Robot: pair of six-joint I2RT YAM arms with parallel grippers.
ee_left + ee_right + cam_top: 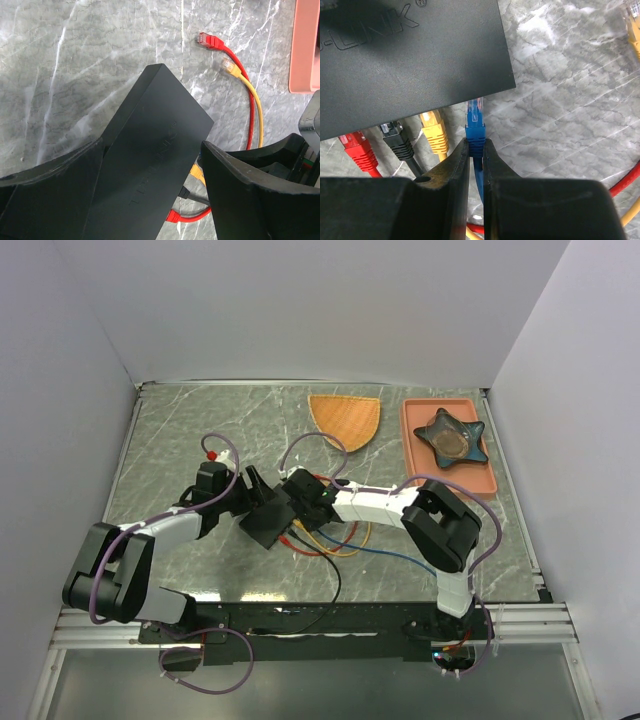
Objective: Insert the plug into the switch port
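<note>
The switch is a flat matte-black box [266,520] [405,55] lying mid-table. My left gripper [153,150] straddles it [150,150], a finger [55,190] beside each long side. My right gripper [476,142] [300,502] is shut on the boot of a blue plug [475,122]. The plug's clear tip sits right at the box's near edge, to the right of the yellow [434,129], black [396,137] and red [357,147] plugs that are seated there. The switch port itself is hidden under that edge.
Loose red [206,40] and yellow [227,64] plug ends lie on the marble beyond the box, with cables looping beside it [330,548]. An orange wedge-shaped dish [345,418] and a pink tray [415,455] holding a dark star-shaped bowl [452,437] stand at the back right.
</note>
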